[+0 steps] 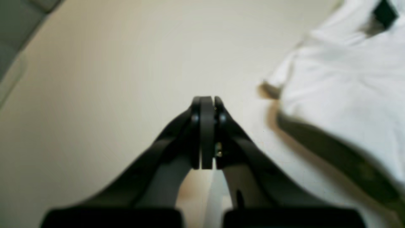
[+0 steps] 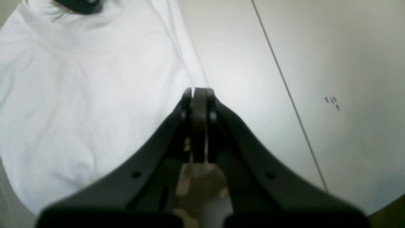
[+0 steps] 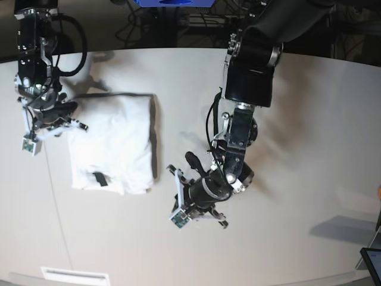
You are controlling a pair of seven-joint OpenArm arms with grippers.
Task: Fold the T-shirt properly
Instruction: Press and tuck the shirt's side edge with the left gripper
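The T-shirt (image 3: 113,140) lies on the table folded into a white rectangle, plain side up, with its small black tag (image 3: 98,179) near the front edge. My right gripper (image 2: 199,91) is shut and holds nothing. Its tips hover by the edge of the T-shirt (image 2: 79,95), and the tag (image 2: 79,3) shows at the top of the right wrist view. My left gripper (image 1: 205,101) is also shut and holds nothing, over bare table. The T-shirt (image 1: 341,79) lies off to its right, apart from it, with the tag (image 1: 384,12) at the far corner.
The pale table (image 3: 297,179) carries a thin seam line (image 2: 284,85) to the right of the right gripper. The left arm (image 3: 247,77) reaches down over the middle of the table, and the right arm (image 3: 33,53) stands at the shirt's left side. Floor (image 1: 19,28) shows past the table edge.
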